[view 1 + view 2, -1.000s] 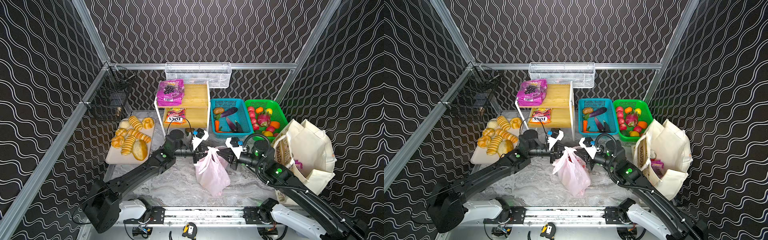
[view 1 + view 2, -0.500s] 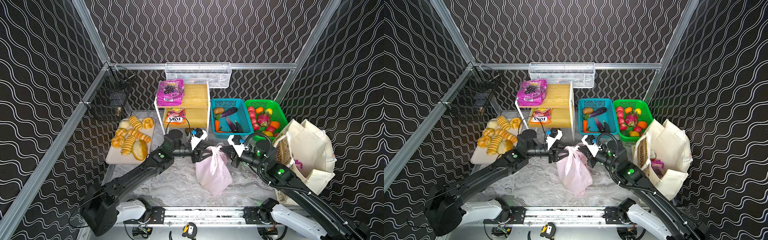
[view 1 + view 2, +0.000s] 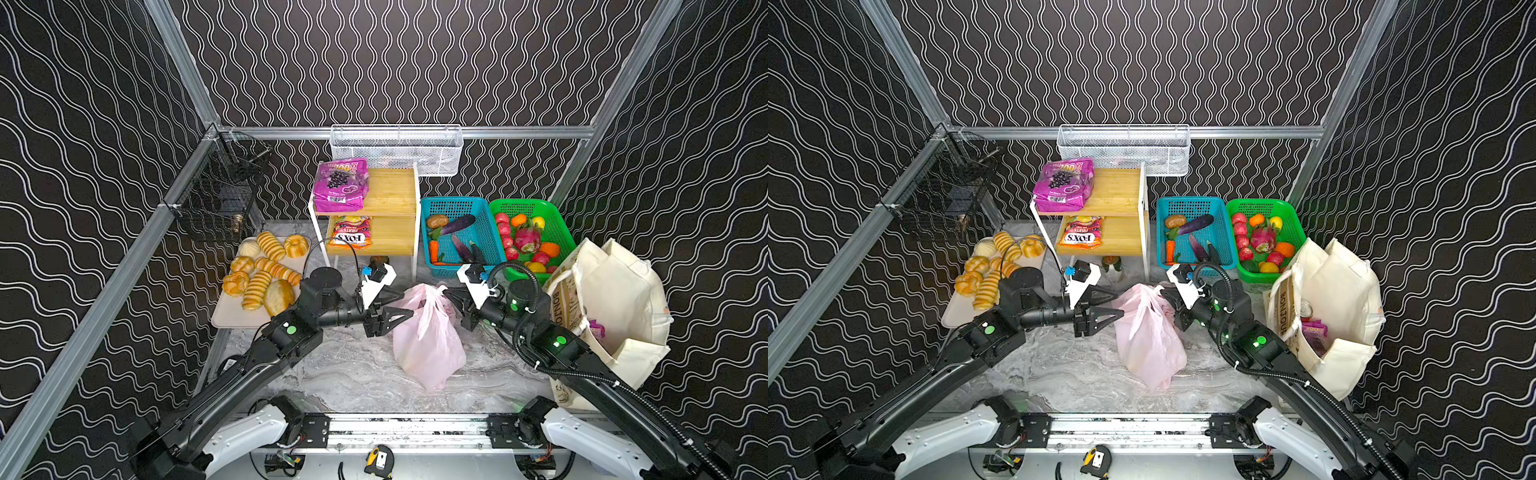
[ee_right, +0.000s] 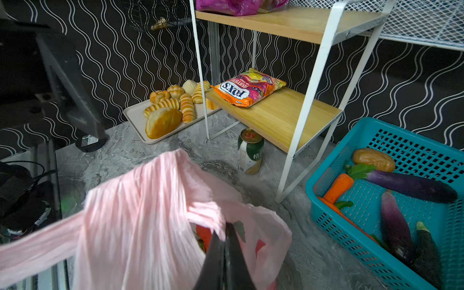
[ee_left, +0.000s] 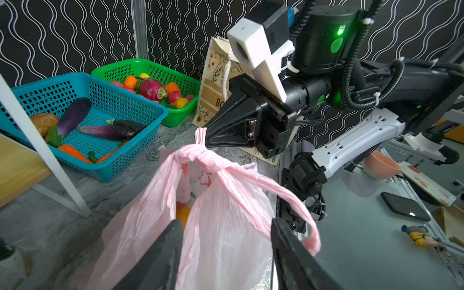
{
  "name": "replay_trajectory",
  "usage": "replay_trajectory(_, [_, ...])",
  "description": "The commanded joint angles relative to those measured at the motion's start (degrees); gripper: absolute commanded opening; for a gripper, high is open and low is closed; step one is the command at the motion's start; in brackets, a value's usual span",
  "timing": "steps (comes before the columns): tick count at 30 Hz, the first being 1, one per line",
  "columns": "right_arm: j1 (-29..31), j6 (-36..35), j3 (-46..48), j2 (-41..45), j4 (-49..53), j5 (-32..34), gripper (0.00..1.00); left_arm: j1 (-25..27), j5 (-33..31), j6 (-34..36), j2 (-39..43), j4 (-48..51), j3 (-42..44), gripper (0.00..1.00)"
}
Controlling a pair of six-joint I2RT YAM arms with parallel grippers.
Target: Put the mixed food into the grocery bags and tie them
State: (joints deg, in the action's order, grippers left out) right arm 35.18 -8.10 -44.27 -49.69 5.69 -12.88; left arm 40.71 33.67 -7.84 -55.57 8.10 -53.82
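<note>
A thin pink plastic bag (image 3: 428,336) (image 3: 1148,336) stands mid-table, its handles tied in a knot (image 5: 190,154). My right gripper (image 3: 451,297) (image 4: 227,226) is shut on the handle end above the knot. My left gripper (image 3: 405,304) (image 5: 226,223) is open at the bag's left side; a loose handle loop (image 5: 296,213) hangs past one finger, ungripped. Orange and red food shows inside the bag. The cream tote (image 3: 615,299) (image 3: 1337,291) stands at the right, holding a can and a magenta pouch. Another magenta pouch (image 3: 340,185) and an orange pouch (image 3: 351,232) lie on the shelf.
A wooden two-tier shelf (image 3: 390,191) stands behind the bag, with a green-labelled can (image 4: 249,153) under it. Blue basket (image 3: 457,200) of vegetables and green basket (image 3: 519,203) of fruit at back right. Bread tray (image 3: 232,320) at the left. Wire baskets hang on the walls.
My left gripper has opened and let go of the bag's handle, which now hangs slack. The bag has shifted slightly right and settled. The right gripper stays shut on its handle.
</note>
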Motion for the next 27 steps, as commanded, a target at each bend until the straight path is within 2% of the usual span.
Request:
replay_trajectory(1, [0.1, 1.1, -0.6, -0.1, -0.9, 1.0, 0.00, 3.6, -4.1, -3.0, 1.2, 8.3, -2.5, 0.60])
replay_trajectory(6, [0.1, 3.8, -0.9, -0.6, -1.1, 2.1, 0.00, 15.5, -16.9, -2.3, 3.5, 12.3, -4.3, 0.65])
replay_trajectory(11, [0.1, 5.1, -0.9, -1.0, -1.8, 1.8, 0.00, 26.7, -34.5, 1.8, -0.7, 20.1, -8.8, 0.68])
replay_trajectory(15, [0.1, 5.1, -1.5, -1.3, -1.0, 1.8, 0.00, 31.4, -45.4, 3.0, -4.6, 22.3, -11.6, 0.70])
replay_trajectory(18, [0.1, 5.0, -1.4, -1.1, -0.9, 1.9, 0.00, 32.2, -48.7, 3.3, -5.9, 21.2, -12.0, 0.70])
replay_trajectory(22, [0.1, 4.9, -1.4, -0.8, -0.5, 2.1, 0.00, 32.3, -47.1, 5.0, -6.7, 19.7, -12.0, 0.68])
replay_trajectory(24, [0.1, 4.8, -1.3, -0.6, -0.5, 2.2, 0.00, 32.3, -46.6, 5.7, -7.2, 20.2, -12.1, 0.65])
replay_trajectory(27, [0.1, 4.7, -1.0, -0.2, -0.8, 2.3, 0.00, 32.3, -47.0, 6.0, -7.4, 20.9, -12.4, 0.55])
